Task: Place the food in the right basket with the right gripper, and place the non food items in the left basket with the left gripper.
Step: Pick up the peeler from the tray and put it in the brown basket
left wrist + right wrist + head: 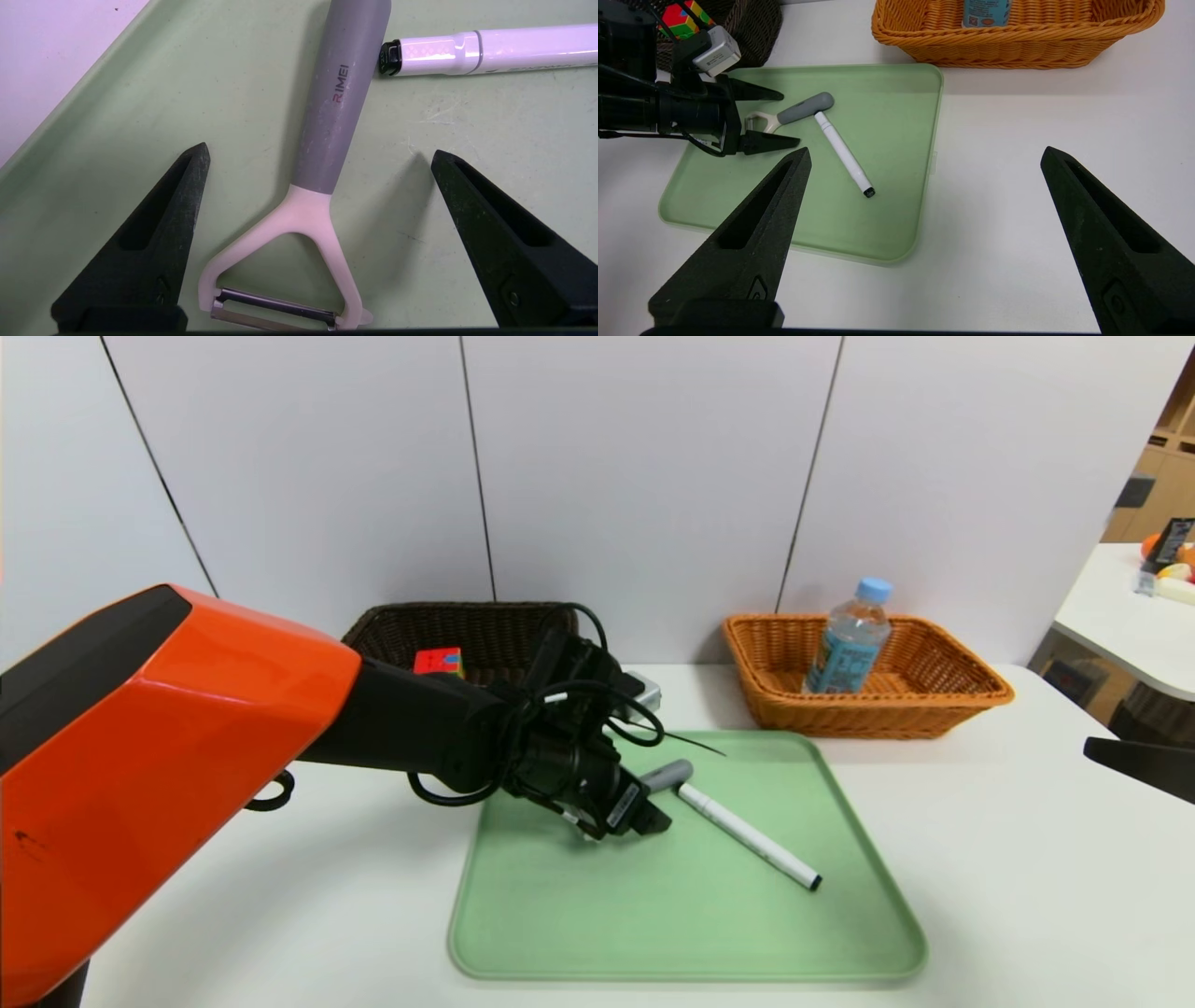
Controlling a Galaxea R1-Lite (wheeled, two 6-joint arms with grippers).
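On the green tray lie a Y-shaped peeler with a grey handle and a slim white marker with a black tip. My left gripper hangs open low over the peeler, one finger on each side of it, touching nothing. The marker's end lies next to the handle's end. A multicoloured cube sits in the dark brown left basket. The water bottle stands in the orange right basket. My right gripper is open and empty above the table, right of the tray.
The baskets stand at the table's back edge against a white panelled wall. Loose black cables loop off my left wrist. A second white table with small items stands at the far right.
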